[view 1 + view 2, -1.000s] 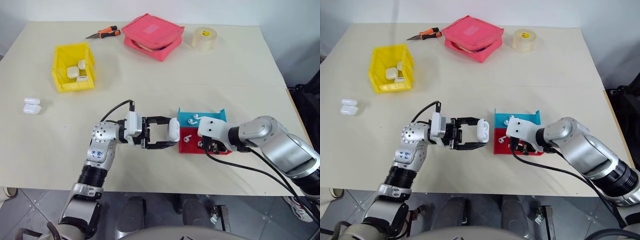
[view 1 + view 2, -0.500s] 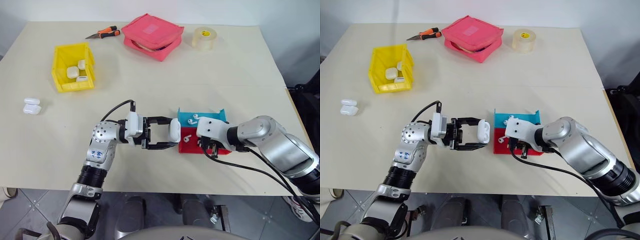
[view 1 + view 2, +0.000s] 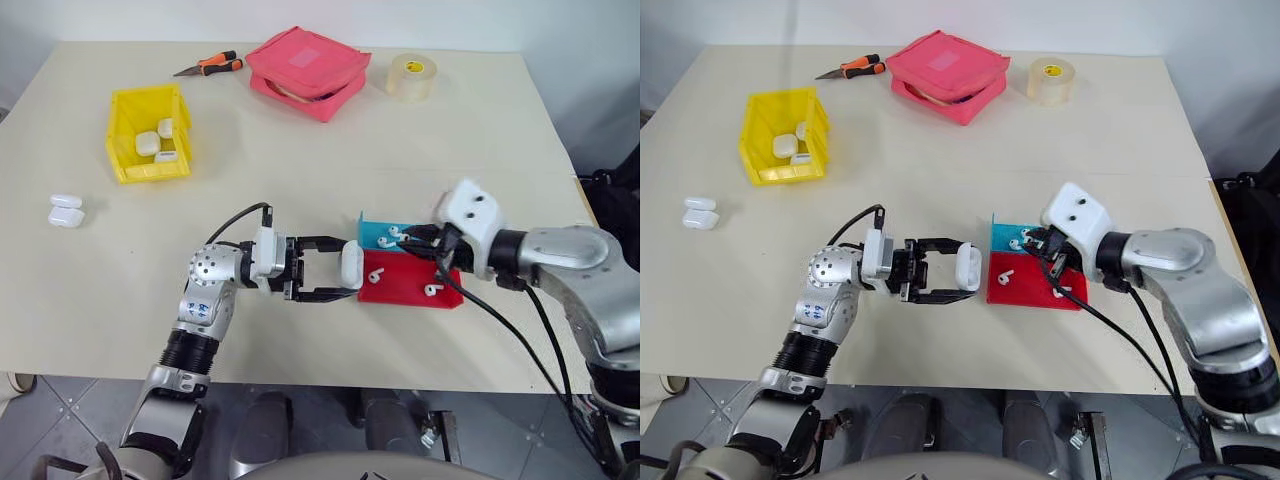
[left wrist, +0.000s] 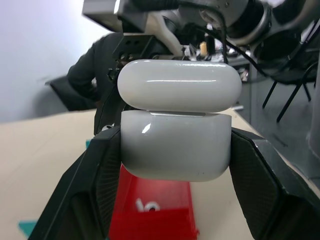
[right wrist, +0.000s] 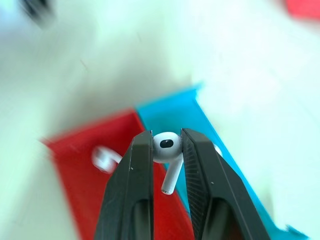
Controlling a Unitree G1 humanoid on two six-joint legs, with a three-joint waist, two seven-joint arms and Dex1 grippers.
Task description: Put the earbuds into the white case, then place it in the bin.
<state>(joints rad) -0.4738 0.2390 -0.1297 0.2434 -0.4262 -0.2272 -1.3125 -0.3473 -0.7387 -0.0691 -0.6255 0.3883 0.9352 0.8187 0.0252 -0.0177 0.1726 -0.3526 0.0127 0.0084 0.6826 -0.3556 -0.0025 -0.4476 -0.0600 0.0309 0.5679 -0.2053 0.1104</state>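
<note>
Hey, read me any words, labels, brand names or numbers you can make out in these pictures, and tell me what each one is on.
No text can be read here.
The roll of clear packing tape has a small yellow core label, too small to read.
The robot's left forearm bears small blue marks, too blurred to read.
The glossy white earbud case, bright yellow plastic bin, red tray and teal tray show no lettering.
</note>
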